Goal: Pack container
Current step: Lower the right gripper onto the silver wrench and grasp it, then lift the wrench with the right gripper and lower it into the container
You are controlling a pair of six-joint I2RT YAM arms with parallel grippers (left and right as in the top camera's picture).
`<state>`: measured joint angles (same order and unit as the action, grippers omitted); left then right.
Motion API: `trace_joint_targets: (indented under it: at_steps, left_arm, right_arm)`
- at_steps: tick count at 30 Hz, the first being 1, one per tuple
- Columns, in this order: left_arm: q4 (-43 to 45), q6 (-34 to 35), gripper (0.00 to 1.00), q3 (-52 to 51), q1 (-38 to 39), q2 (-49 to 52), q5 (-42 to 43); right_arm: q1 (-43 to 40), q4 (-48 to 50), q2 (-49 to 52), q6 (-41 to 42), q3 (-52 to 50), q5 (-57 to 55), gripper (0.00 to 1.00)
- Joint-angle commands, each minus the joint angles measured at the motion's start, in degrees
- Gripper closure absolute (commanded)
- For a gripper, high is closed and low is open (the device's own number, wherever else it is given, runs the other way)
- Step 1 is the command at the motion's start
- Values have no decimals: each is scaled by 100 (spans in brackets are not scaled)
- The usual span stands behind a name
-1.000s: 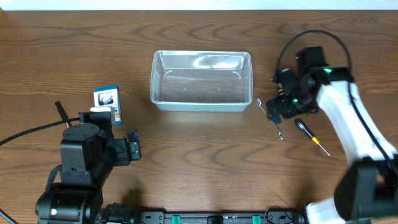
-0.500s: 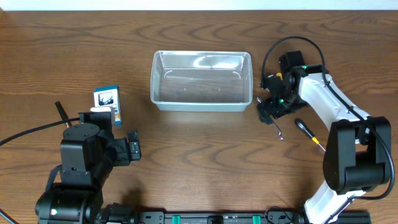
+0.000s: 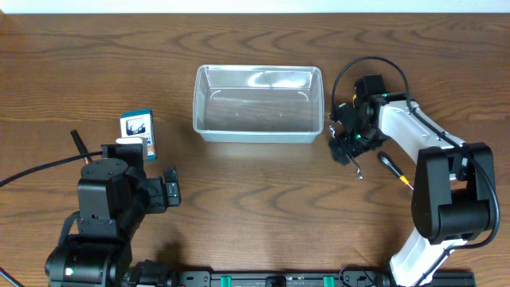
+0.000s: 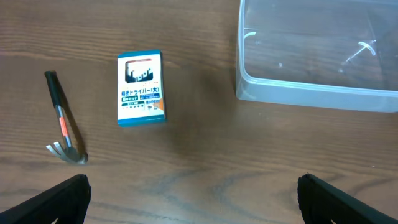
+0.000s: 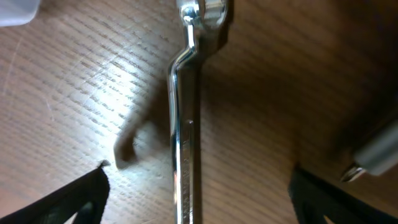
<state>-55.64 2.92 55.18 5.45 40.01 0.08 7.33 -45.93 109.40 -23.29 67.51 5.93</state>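
Note:
The container is a clear plastic bin at the table's back middle, empty; its near left corner shows in the left wrist view. A silver wrench lies flat on the wood just right of the bin. My right gripper is low over it, open, one finger on each side of the shaft and neither touching. In the overhead view the right gripper covers most of the wrench. My left gripper hangs open over bare wood, holding nothing.
A black-handled screwdriver lies right of the wrench, its end showing in the right wrist view. A small blue-and-white box and a small hand rake lie left of the bin, near the left arm.
The right arm has swung left towards the bin and settled lower over the wrench. Its fingers have drawn in slightly. The left arm has not moved.

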Motion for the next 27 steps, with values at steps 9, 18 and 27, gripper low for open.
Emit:
trace_joint_targets:
  at_steps: [9,18,27]
  left_arm:
    - [-85,-52,2,-20,-26,2,59]
    - [-85,-52,2,-20,-26,2,59]
    - [-85,-55,2,-20,-24,2,57]
  right_arm:
    - [31,153,39,96,-254,98,36]
    - [31,94,39,98,-254,205,63]
    - [31,48,39,101,-254,205,87]
